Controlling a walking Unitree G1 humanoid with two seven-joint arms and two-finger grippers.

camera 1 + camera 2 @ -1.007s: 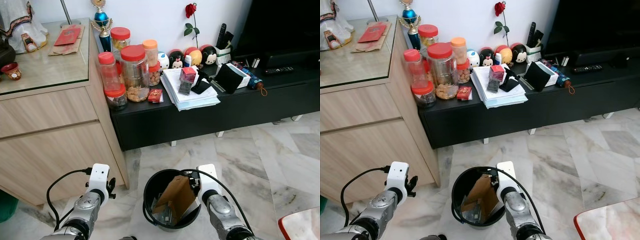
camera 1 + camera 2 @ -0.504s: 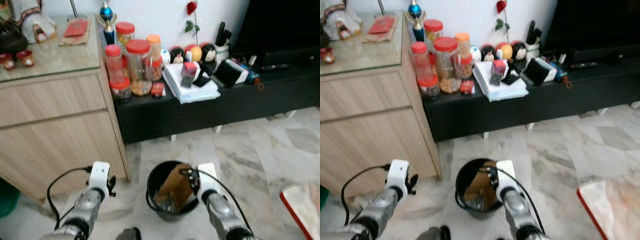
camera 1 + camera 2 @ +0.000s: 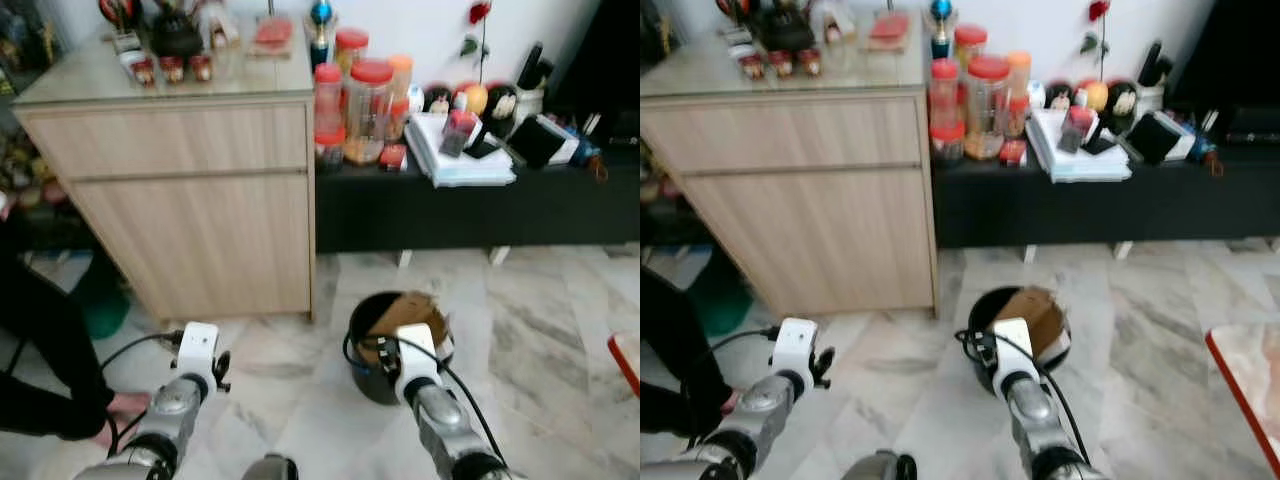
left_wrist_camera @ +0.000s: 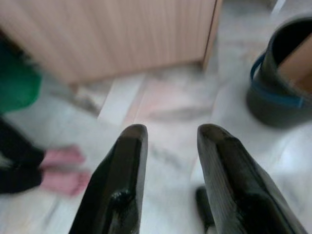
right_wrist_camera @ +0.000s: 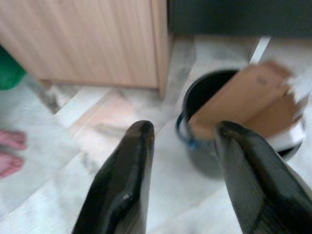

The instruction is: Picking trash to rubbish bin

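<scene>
A black rubbish bin (image 3: 395, 335) is seen on the marble floor (image 3: 540, 300), in front of a low black TV bench (image 3: 470, 205) and near the corner of a wooden cabinet (image 3: 190, 200). A piece of brown cardboard (image 3: 408, 312) is already placed in the bin, tilted, with its long side leaning up over the rim on the far right side. No other loose trash can be made out on the floor close to the robot, although the pictures are blurred.

The right gripper (image 5: 183, 161) is held low with its two black fingers spread apart, and nothing is held between them. In the right wrist view the bin is seen just beyond the fingers, slightly toward one finger. The left gripper (image 4: 168, 163) is also spread and empty; in its wrist view the bin (image 4: 282, 78) is found well off to the side, and the bare feet (image 4: 61, 168) of a person are seen on the floor on the other side.

The bin therefore lies ahead and to the robot's right, so the right arm is judged to be the nearer one to it. Since both grippers are empty, the next piece of trash probably has to be found first. The person (image 3: 45, 340) standing at the left is judged to be a thing to avoid.
</scene>
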